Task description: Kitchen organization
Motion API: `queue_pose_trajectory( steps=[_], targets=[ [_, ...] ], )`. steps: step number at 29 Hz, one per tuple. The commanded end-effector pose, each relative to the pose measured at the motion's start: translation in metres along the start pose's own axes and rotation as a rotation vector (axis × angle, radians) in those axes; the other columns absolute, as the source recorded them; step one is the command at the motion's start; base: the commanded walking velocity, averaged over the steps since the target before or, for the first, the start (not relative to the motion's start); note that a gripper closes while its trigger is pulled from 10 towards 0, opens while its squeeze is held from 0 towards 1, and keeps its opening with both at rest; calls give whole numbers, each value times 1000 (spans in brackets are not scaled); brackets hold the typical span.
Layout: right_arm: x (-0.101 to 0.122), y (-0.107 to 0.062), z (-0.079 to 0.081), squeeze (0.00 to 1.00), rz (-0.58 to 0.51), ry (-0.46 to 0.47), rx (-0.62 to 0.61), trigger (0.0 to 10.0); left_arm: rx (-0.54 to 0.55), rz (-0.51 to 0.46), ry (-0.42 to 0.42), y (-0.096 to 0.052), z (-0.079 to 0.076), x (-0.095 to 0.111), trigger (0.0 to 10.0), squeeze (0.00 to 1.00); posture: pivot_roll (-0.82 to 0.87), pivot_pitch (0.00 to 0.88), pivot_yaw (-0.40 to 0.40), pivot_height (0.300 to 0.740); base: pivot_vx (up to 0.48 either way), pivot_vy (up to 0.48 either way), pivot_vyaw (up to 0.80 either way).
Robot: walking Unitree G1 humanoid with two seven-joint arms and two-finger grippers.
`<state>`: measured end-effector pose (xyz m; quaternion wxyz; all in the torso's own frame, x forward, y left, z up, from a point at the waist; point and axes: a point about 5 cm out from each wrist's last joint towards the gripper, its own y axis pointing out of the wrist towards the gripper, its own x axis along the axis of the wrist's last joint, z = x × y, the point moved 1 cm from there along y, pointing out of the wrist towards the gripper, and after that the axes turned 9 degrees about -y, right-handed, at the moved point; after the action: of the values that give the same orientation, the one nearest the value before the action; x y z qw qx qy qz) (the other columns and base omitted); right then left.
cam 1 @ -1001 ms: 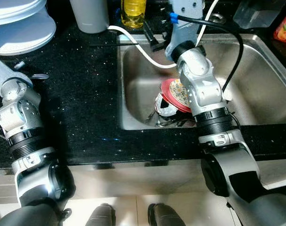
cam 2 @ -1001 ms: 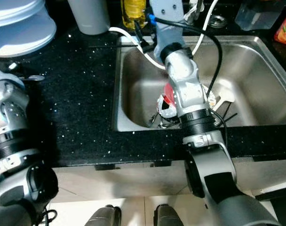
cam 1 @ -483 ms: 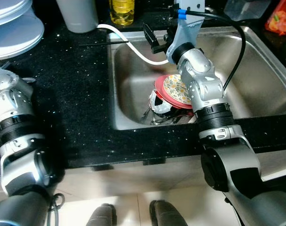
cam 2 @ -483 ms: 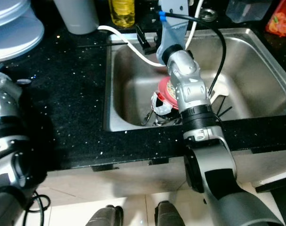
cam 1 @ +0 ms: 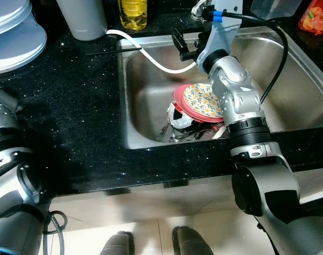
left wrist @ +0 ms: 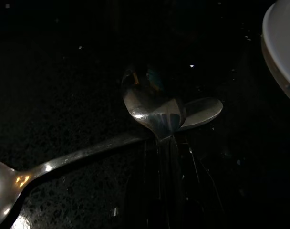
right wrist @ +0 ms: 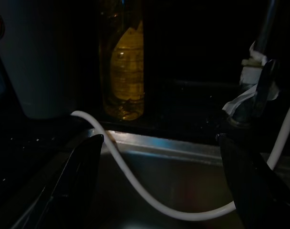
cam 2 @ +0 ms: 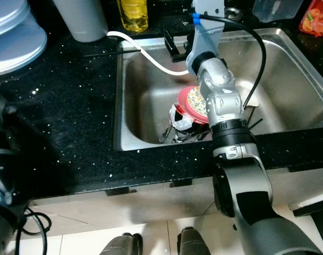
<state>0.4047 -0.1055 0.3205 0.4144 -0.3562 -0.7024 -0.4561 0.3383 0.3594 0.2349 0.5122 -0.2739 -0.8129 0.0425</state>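
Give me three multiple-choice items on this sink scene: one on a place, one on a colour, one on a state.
1. Where does the floral plate lie?
A. in the sink
B. on the countertop
C. on the floor

2. What colour is the liquid in the bottle behind the sink?
A. blue
B. yellow
C. green

3. How are the right claw's fingers?
A. shut on the white hose
B. shut on the plate
C. open

Answers: 1 A, it rests on dishes in the basin. 2 B, the bottle shows yellow. 3 C, the right wrist view shows both fingers apart over the hose.
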Motion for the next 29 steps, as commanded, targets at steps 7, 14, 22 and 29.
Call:
queue_pose_trajectory(
  steps=[7, 14, 22, 29],
  targets=[
    [-4, -2, 2, 0, 16, 32, -6, 10000, -277, -207, 242, -25, -20, -23, 10000, 0, 85, 198, -10, 740, 0, 0, 0],
    [-2, -6, -5, 0, -7, 25, -53, 10000, -719, -475, 245, -127, -49, -30, 10000, 0, 84, 182, -8, 740, 0, 0, 0],
    [12, -16, -39, 0, -53, -73, -188, 10000, -1287, -178, 259, -216, -65, -70, 10000, 0, 78, 153, -6, 740, 0, 0, 0],
    [24, -36, -78, 0, -72, -185, -363, 10000, -1627, 234, 321, -241, -97, -80, 10000, 0, 35, 130, 26, 740, 0, 0, 0]
  ],
)
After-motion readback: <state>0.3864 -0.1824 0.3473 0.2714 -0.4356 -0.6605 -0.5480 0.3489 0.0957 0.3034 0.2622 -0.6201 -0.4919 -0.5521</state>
